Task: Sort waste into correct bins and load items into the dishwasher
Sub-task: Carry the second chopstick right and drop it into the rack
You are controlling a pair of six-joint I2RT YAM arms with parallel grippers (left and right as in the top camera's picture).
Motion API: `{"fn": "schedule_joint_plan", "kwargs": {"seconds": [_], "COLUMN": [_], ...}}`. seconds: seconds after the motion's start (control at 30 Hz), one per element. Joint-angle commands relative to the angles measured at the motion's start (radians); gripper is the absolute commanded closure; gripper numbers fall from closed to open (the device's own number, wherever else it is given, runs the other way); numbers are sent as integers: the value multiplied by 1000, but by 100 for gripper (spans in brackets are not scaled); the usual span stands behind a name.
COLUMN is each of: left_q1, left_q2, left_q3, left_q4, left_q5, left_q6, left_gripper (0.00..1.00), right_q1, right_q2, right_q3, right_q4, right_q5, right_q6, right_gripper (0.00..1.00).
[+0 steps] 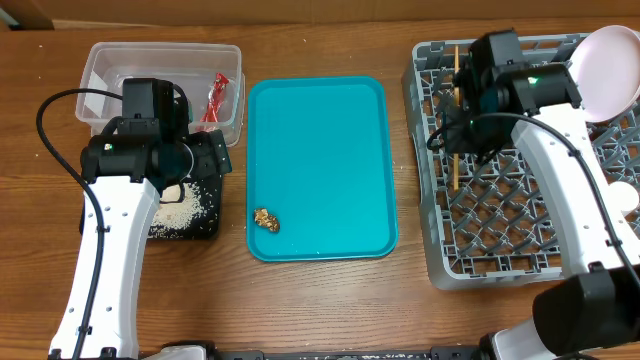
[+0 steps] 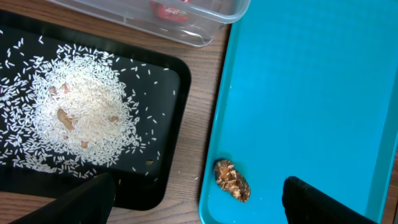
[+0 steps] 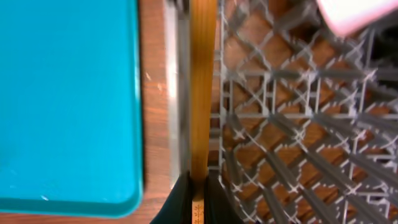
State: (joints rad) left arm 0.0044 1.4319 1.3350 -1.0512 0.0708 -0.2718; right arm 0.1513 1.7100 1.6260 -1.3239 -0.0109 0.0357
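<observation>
nearest the robot, a small brown food lump (image 2: 232, 180) is seen on the near left corner of the teal serving tray (image 2: 311, 93), just inside its rim; the left gripper (image 2: 198, 183) is held above the far right corner of the black tray with its fingers (image 2: 81, 199) spread wide and nothing between them, one finger towards the black tray (image 2: 171, 87), the other towards the teal tray; the two trays are set side by side on the wooden table (image 2: 198, 93), with a narrow strip of bare wood left between them; a heap of loose white rice (image 2: 81, 118) is spread over the black tray, with a few small brown bits mixed in and stray grains scattered round it; beyond the black tray the clear plastic tub (image 2: 214, 25) is placed close by, and a crumpled red wrapper (image 2: 171, 11) is seen inside it near its right wall; on the right of the table the grey dish rack (image 1: 500, 220) is set just beside the teal tray; a wooden chopstick (image 3: 199, 93) is lined up along the rack's left edge and is clamped between the closed fingers of the right gripper (image 3: 198, 208); whether one stick or a pair is gripped, and whether it rests on the rack, cannot be told; at the rack's far right corner a round white plate (image 1: 612, 65) is propped at a tilt.
</observation>
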Motion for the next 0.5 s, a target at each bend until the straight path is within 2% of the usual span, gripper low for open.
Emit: {"fn": "schedule_joint_plan", "kwargs": {"seconds": [0.0, 0.23, 0.47], "left_q1": [2, 2, 2], "left_q2": [6, 6, 6], "left_q3": [8, 8, 8], "left_q4": [1, 0, 0], "left_q5": [8, 7, 8], "left_q6": [-13, -13, -13], "left_gripper": [12, 12, 12], "right_q1": [5, 5, 5], "right_q2": [10, 9, 9], "right_q3": [-106, -299, -330], "right_q4": [48, 175, 186], "right_q5": [-17, -17, -16], "right_q6": [-37, -37, -44], "right_gripper": [96, 96, 93]}}
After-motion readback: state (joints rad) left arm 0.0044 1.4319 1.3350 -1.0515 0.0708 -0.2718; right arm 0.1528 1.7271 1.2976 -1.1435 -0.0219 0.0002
